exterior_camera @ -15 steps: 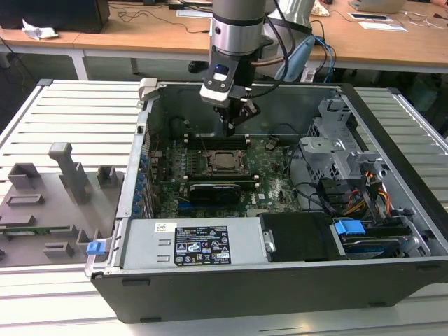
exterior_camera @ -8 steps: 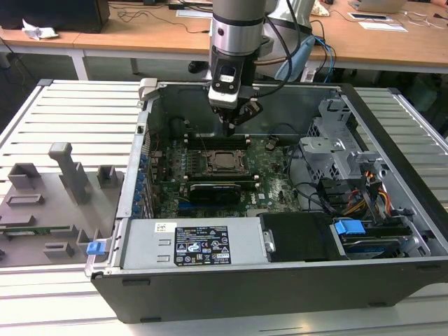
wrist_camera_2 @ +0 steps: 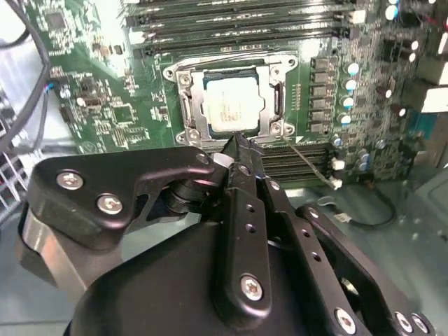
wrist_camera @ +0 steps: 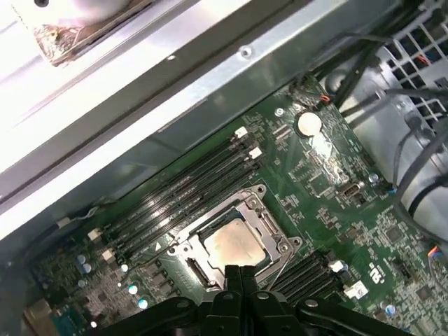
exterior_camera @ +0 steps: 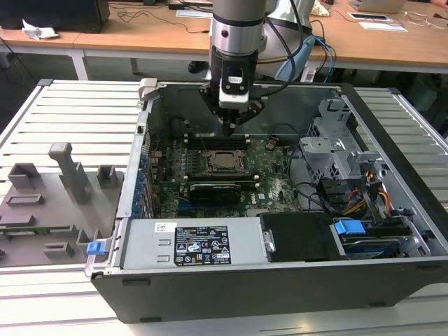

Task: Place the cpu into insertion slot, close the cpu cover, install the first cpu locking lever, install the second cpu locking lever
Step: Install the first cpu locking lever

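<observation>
Computer case [exterior_camera: 231, 280]: lies open on a slatted table [exterior_camera: 77, 112].
Arm [exterior_camera: 238, 28]: reaches straight down into the case.
Motherboard [exterior_camera: 276, 189]: green, flat on the case floor.
Gripper [exterior_camera: 229, 127]: fingertips pressed together with nothing seen between them, poised just above the socket's edge in both wrist views [wrist_camera_2: 234, 143] [wrist_camera: 241, 274].
Insertion slot [wrist_camera_2: 278, 101]: mid-board, beside the memory slots [wrist_camera: 182, 189].
Cpu cover [wrist_camera_2: 190, 112]: down flat over the slot.
Cpu [wrist_camera_2: 234, 105]: seated in the slot, its silver face showing through the cover's window.
</observation>
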Tool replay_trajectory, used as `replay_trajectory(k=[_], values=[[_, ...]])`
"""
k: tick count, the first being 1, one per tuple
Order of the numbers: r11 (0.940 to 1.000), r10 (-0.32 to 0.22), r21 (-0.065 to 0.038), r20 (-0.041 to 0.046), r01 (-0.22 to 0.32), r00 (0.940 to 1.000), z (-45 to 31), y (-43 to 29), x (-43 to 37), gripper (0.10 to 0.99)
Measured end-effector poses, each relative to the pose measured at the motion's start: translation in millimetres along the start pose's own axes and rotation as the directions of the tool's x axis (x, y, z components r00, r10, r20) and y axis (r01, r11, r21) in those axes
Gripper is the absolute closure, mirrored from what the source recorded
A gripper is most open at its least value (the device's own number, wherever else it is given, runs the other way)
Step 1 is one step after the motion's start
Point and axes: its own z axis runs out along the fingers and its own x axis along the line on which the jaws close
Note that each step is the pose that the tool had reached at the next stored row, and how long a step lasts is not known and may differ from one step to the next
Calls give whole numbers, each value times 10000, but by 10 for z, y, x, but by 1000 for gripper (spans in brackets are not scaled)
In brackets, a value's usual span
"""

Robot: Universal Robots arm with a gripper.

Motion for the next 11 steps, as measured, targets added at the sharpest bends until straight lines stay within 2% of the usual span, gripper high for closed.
replay_trajectory(k=[4,8,11], values=[[9972,-751,-3,-16,751,9972,1,0,0,980],[9875,-1577,-7,-34,1577,9875,1,0,0,980],[9763,-2165,-11,-46,2165,9763,1,0,0,980]])
